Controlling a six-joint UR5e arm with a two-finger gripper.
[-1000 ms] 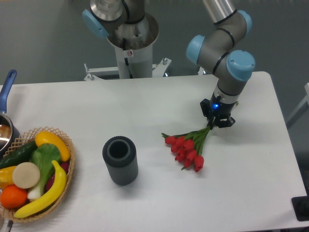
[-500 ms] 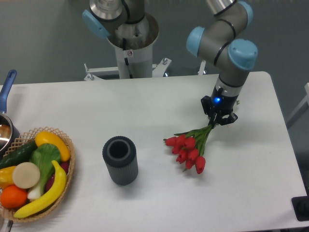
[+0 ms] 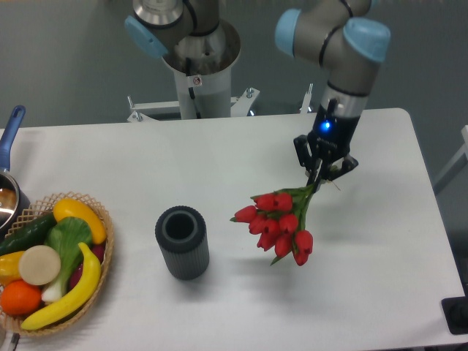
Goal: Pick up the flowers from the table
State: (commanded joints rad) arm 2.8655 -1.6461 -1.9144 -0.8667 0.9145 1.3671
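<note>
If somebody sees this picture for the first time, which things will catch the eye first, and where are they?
The flowers, bright red, hang right of centre, their stems pinched by the gripper, with a faint shadow on the white table beneath them. At the left edge sits a basket of colourful fruit and vegetables, and a dark grey ribbed cylinder stands between the two.

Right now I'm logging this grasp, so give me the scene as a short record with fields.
gripper: shut on the stems of the flowers
flowers: red tulip buds hanging down-left of the gripper, apparently lifted off the table
table: white
vase: dark, ribbed, upright, left of the flowers, apart from them
basket: wicker, holds fruit and vegetables, at the table's left edge
</note>
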